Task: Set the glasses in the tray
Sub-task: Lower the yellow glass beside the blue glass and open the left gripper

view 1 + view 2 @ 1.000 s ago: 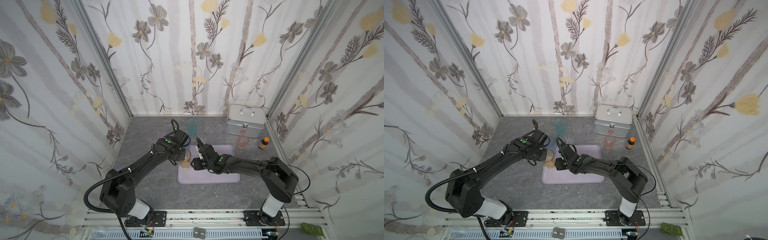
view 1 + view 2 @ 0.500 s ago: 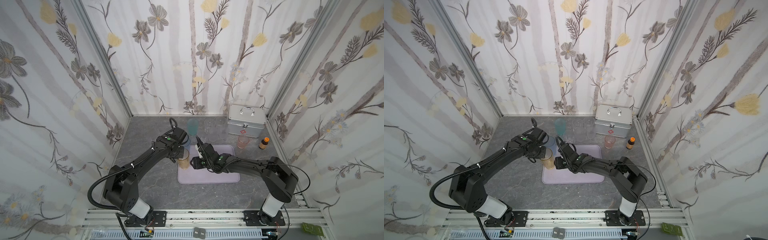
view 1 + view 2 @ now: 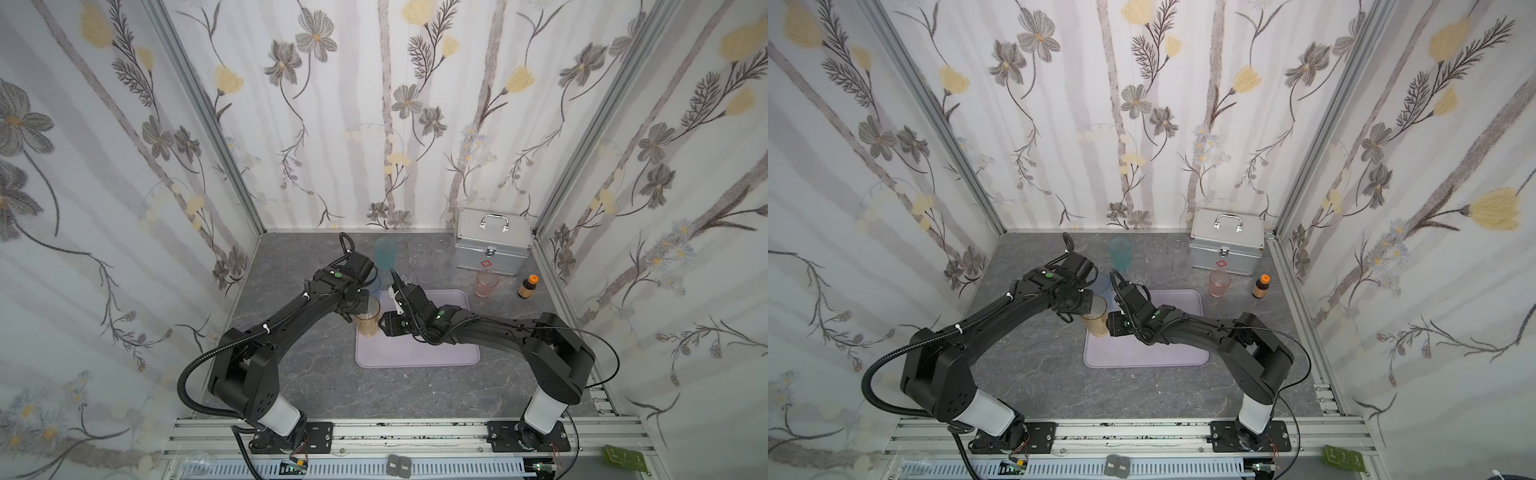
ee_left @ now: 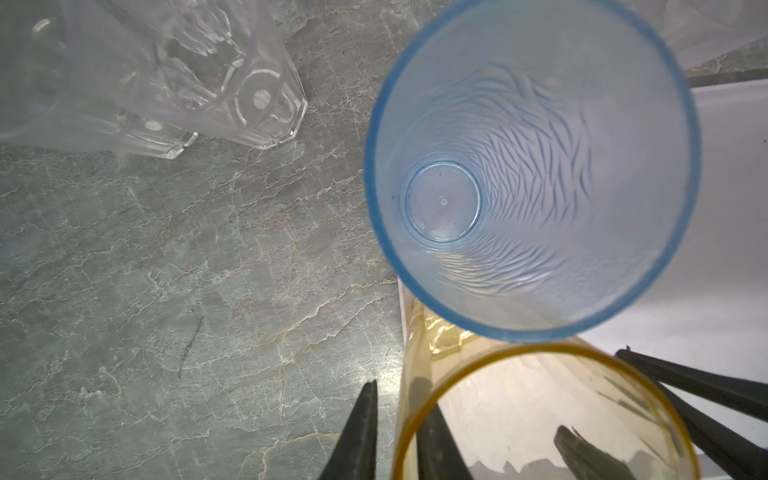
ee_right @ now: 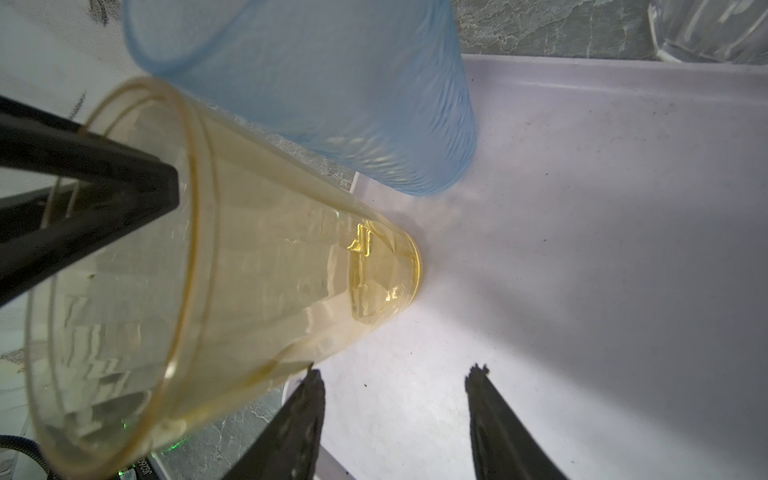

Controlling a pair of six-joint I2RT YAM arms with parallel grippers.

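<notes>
Amber tumbler [image 3: 368, 322] stands upright in the tray [image 3: 415, 353] at its left edge, just beside a blue tumbler [image 4: 532, 166] in the tray's far left corner. We note the left gripper [image 3: 358, 306] straddling the amber rim with fingers spread and one finger visibly clear of the wall, so not clamping. The right gripper [image 5: 397, 370] hangs over bare tray just beside the amber tumbler, jaws apart and empty; a teal tumbler [image 3: 385, 253], clear tumblers [image 3: 432, 253] and a pink tumbler [image 3: 486, 283] stand on the tabletop [image 3: 291, 291] beyond the tray.
</notes>
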